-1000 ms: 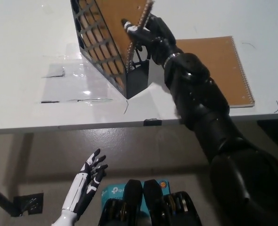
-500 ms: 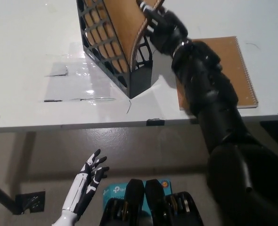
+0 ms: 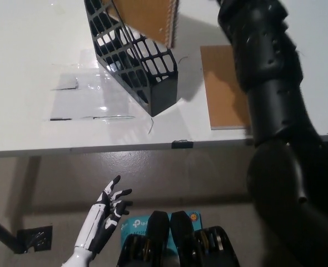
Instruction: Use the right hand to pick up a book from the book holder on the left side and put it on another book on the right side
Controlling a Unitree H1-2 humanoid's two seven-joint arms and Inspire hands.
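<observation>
Table: white top (image 3: 36,33), near edge running left to right.
Tape: clear strips (image 3: 78,103) on the table's left part.
Clip: small black piece (image 3: 180,144) on the near edge.
Floor: grey-brown (image 3: 53,178), black foot plate (image 3: 33,240) at near left.

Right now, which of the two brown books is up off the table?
The spiral-bound book at the top edge, lifted above the black book holder. The other book lies flat on the table at the right, partly behind the black arm.
</observation>
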